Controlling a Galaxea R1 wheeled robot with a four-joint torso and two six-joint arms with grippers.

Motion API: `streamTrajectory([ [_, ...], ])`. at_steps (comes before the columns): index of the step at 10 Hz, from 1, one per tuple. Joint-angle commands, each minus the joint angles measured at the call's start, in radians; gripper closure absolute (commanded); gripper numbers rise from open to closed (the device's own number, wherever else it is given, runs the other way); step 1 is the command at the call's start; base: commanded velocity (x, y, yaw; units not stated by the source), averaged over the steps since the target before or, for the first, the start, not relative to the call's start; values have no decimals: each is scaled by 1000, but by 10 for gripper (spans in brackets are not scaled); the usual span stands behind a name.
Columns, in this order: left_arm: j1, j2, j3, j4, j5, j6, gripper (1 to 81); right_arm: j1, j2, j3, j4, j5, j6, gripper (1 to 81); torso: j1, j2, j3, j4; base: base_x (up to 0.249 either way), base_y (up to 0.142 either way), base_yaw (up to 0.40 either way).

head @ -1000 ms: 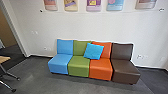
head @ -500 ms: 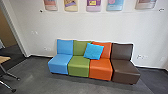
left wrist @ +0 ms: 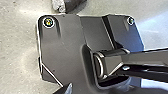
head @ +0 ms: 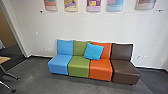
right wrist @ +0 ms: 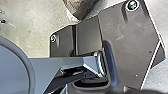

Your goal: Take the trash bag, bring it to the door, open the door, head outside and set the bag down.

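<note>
The pale wall (head: 70, 27) is the largest thing in the head view, and in front of it lies the dark grey floor (head: 37, 72). A row of four seats, the blue seat (head: 59, 65), the green seat (head: 79, 66), the orange seat (head: 100, 68) and the brown seat (head: 125, 71), stands side by side with its backs near the wall, probably so that people sit facing the room.

At the left there is an opening (head: 7, 37), perhaps a way out, but I cannot tell if it is the door of the task. Near it one corner of a table (head: 3, 59) comes in, on metal legs. Posters (head: 94, 5) hang above the seats, likely high enough that a sitting person does not cover them. A bright blue cushion (head: 93, 51) leans across the green and orange backs, which seem to keep it upright.

In the left wrist view a dark, crumpled thing (left wrist: 71, 5) appears beside the robot's own plate (left wrist: 67, 37). I judge that it may be the trash bag, but whether it is carried or only lies there, I cannot tell. If it is carried, this place near the base would keep the load close and steady while driving. For the left hand and the right hand, I cannot tell if they are open or closed.
</note>
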Motion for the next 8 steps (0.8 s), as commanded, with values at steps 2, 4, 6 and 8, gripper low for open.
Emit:
streamTrajectory([
  [2, -57, -63, 53, -18, 50, -49, 10, 25, -182, 220, -1, -47, 18, 10, 81, -126, -86, -49, 0, 0, 0],
  [4, -79, -80, 61, -16, 53, -78, 10, 33, -246, 301, -1, -46, 21, 10, 179, -281, -199, -66, 0, 0, 0],
  [6, -96, -83, 61, -18, 54, -89, 10, 45, -291, 349, 7, -46, 21, 10, 152, -240, -162, -53, 0, 0, 0],
  [8, -122, -91, 62, -18, 86, -107, 10, 68, -349, 408, 21, -46, 23, 10, 198, -312, -228, -66, 0, 0, 0],
])
